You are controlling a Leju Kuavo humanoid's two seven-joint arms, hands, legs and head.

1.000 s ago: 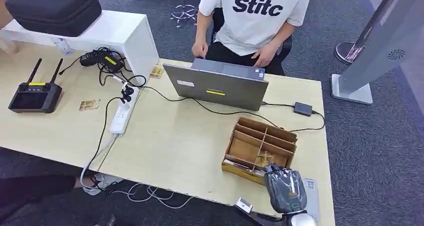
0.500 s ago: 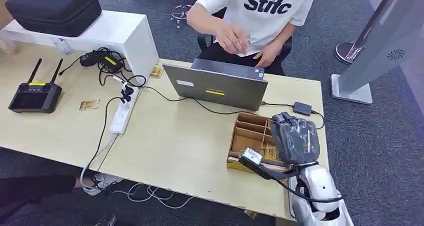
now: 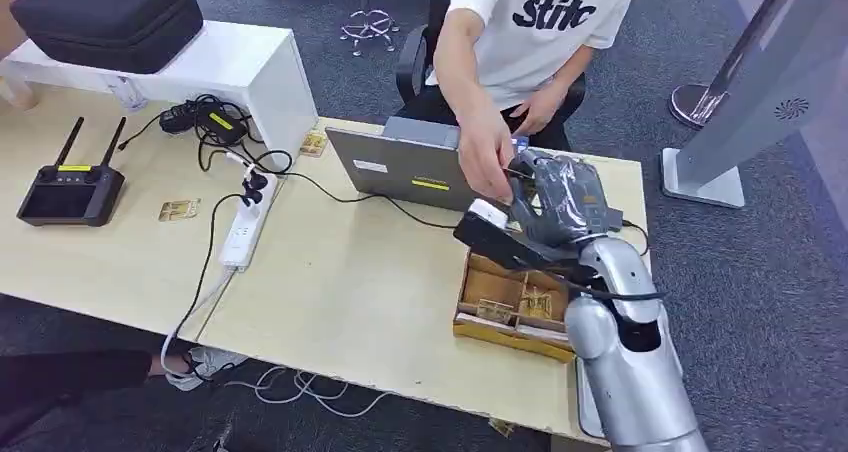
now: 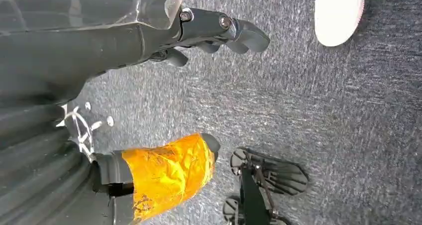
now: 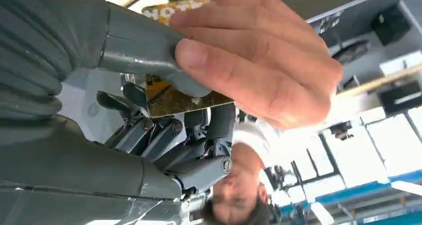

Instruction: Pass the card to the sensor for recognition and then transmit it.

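Office or robotics test room. Grey carpet (image 3: 780, 302) is laid throughout. Two pale wooden desks (image 3: 360, 292) are set side by side, on which an open laptop (image 3: 415, 177), a white power strip (image 3: 240, 234) with trailing cables and an antenna-fitted handheld controller (image 3: 68, 187) are placed. A swivel chair base (image 3: 368, 24) and a grey kiosk stand (image 3: 760, 92) are seen beyond.

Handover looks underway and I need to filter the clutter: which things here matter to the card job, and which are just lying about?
In the job:
- card
- right hand holding it
- person's hand gripping the card
- wooden organiser

Lying about:
- laptop
- remote controller
- power strip
- black case
- left hand, hanging over the carpet
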